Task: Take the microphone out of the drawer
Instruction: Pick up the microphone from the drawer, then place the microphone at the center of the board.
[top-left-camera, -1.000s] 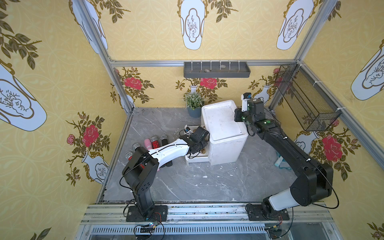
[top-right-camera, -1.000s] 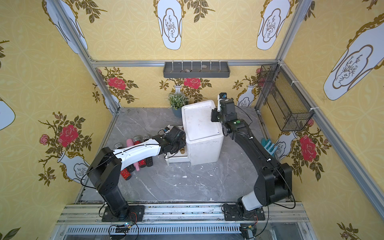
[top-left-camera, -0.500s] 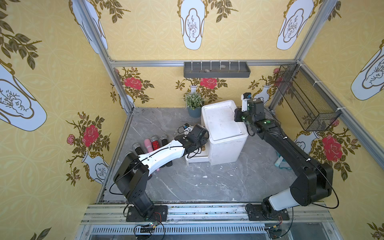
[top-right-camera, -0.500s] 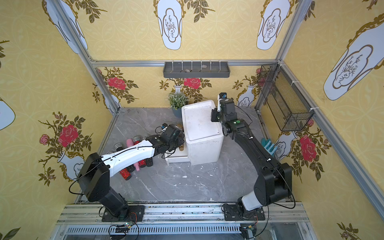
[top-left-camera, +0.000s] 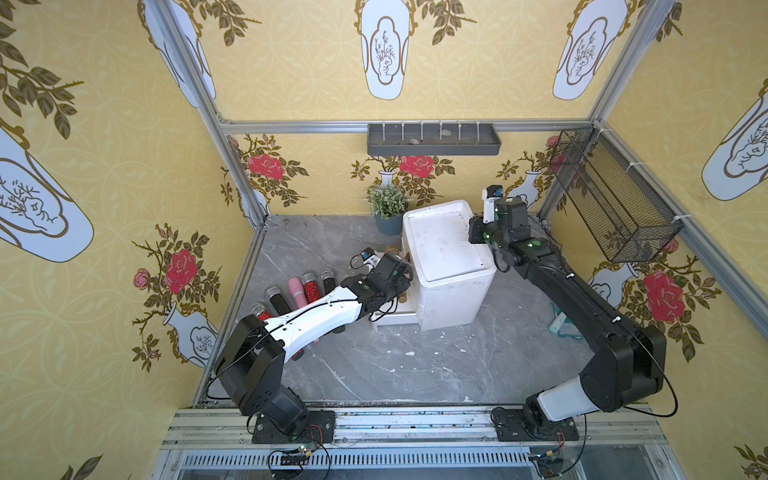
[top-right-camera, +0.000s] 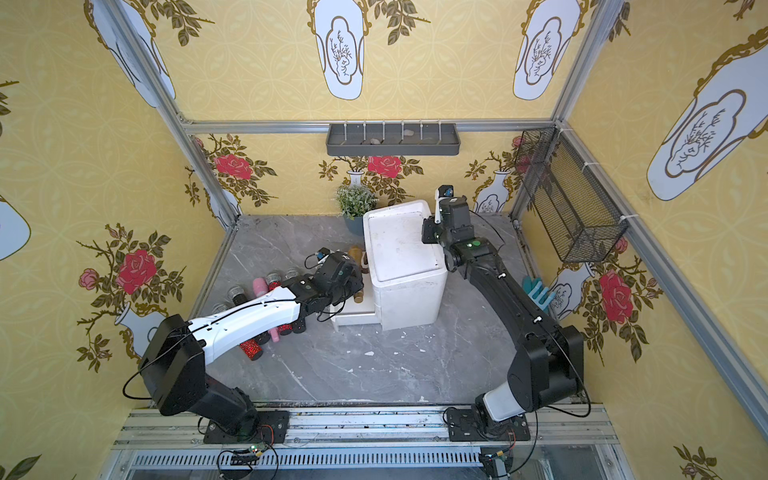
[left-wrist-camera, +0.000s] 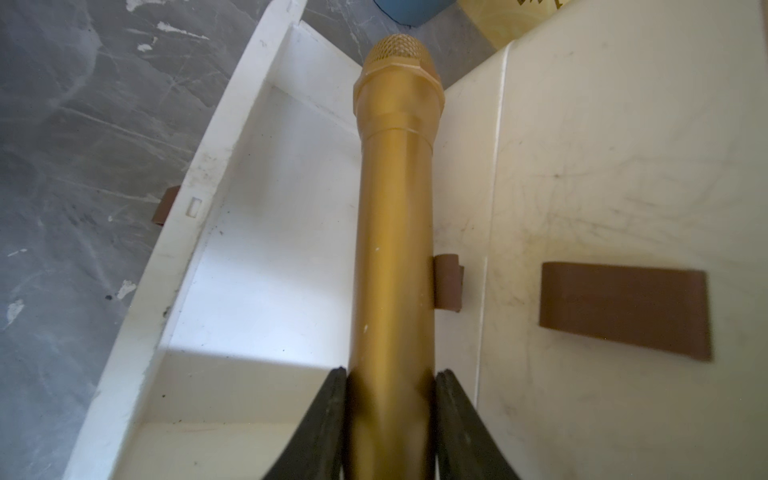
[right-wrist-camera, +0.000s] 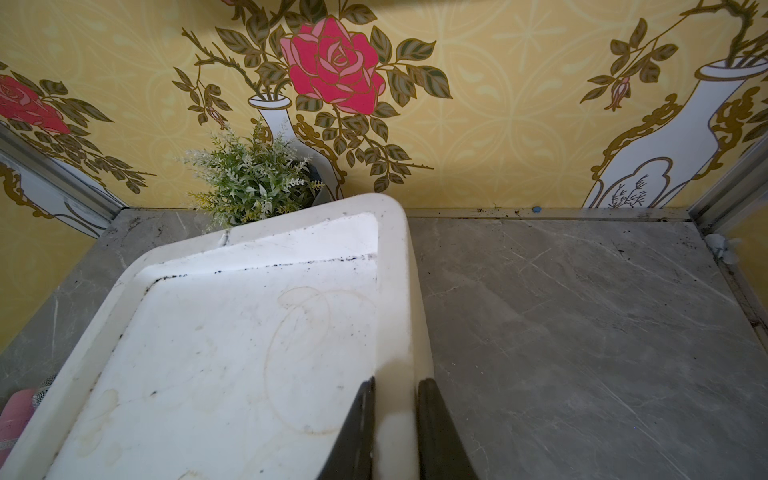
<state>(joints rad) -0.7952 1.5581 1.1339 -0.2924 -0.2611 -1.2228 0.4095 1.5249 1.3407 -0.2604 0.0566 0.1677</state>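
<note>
Far left, by the wall: a row of loose microphones (top-left-camera: 297, 291) lies on the grey floor (top-left-camera: 374, 365). They are black, pink and red glitter, heads pointing toward the back wall. The left arm's white forearm crosses over part of the row and reaches toward the front of the white cabinet (top-left-camera: 449, 257).

Left gripper (left-wrist-camera: 390, 415): clamped on the gold microphone (left-wrist-camera: 392, 208), one finger (left-wrist-camera: 328, 428) on each side of the handle near its tail end. In the wrist view the gold microphone runs straight out from the jaws with the mesh head at the far end. It lies parallel to the cabinet front and just beside it. It sits over the open drawer (left-wrist-camera: 187, 232), which is pulled out at the cabinet's bottom. Can't tell whether the body is fully clear of the drawer walls. In both top views the wrist covers most of it and only the two ends show.

A brown handle (left-wrist-camera: 623, 307) sits on the cabinet front above the drawer. A potted plant (top-left-camera: 388, 203) stands at the cabinet's far corner, against the back wall. A grey shelf (top-left-camera: 432, 139) is mounted on the back wall higher up.

Right gripper (right-wrist-camera: 395, 424): closed on the raised rim of the cabinet top, a finger on each side of the rim, on the side away from the drawer.

Right wall: a black wire basket (top-left-camera: 615, 203) hangs there. Below it a teal thing (top-right-camera: 538, 291) sits on the floor, partly behind the right arm. Can't tell what it is.
</note>
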